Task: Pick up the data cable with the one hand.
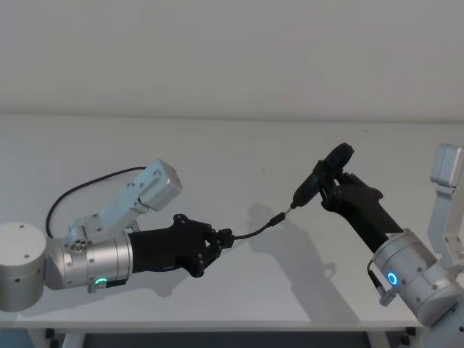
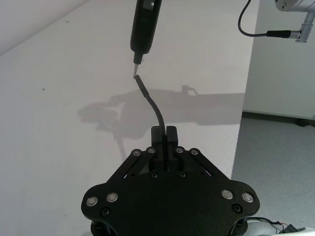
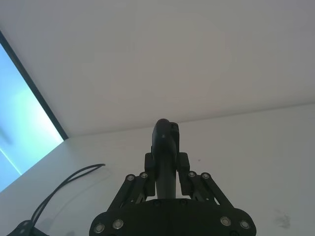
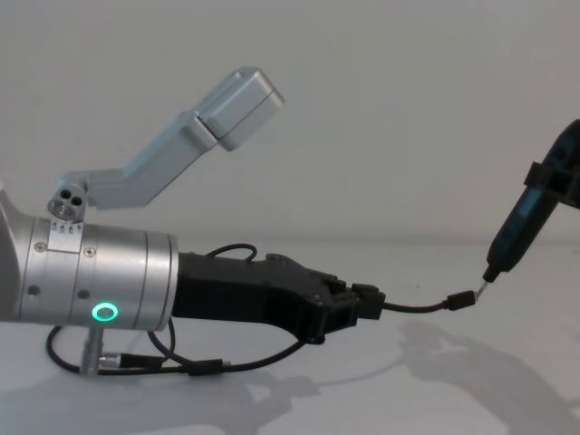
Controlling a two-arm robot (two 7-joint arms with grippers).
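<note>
Cable (image 1: 254, 232) is off the counter (image 1: 239, 148), back end clamped in left hand (image 1: 217, 243), plug (image 1: 277, 218) touching or just shy of the tool (image 1: 319, 177) tip; right hand (image 1: 335, 190) is closed on that tool. Keep the grip firm w/ wrist level so the thin cord doesn't slip. Open counter all round, far edge well off; only the tool is close.

No readable text, no labels, no brands, no numbers (any view)

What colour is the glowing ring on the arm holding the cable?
Green. The ring on the left gripper's wrist shows best in the chest view.
</note>
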